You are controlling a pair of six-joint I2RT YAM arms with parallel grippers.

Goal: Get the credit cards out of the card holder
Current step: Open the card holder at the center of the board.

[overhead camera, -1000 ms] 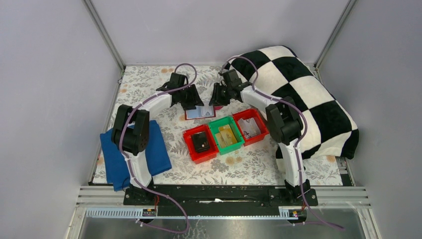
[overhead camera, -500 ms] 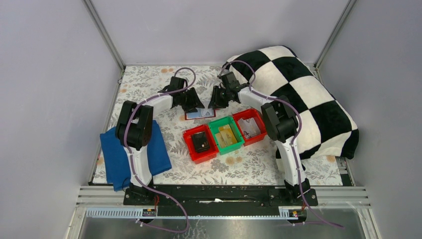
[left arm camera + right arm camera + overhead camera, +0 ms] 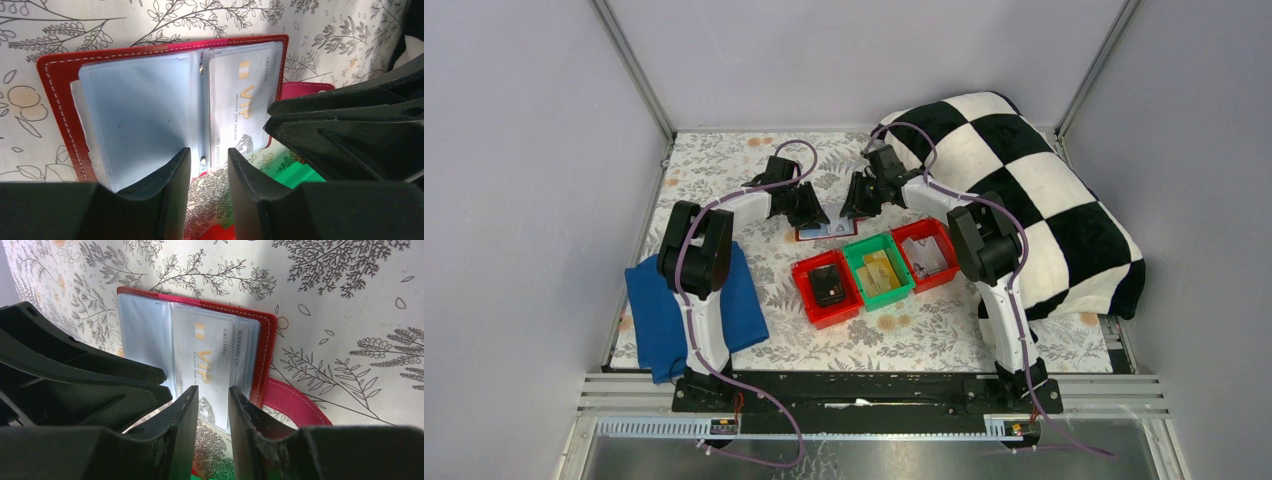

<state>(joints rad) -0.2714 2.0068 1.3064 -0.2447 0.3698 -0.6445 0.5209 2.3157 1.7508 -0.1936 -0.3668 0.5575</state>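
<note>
My left fingers [image 3: 815,214], a narrow gap between them, stand over the riveted spine of the card holder [image 3: 140,105]. It is a white-stitched red cover with glossy blue sleeves, and it lies open and flat on the floral surface [image 3: 724,165] near the middle of the table. A pale VIP credit card [image 3: 245,110] sits in its right sleeve, and my right fingers [image 3: 849,208], likewise slightly parted, stand over that card's near edge.

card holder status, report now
Left gripper, right gripper: both slightly open above the dark red folding card holder. Holder lies open, pale VIP credit card not yet out. Nothing blocking; grippers close together.
</note>
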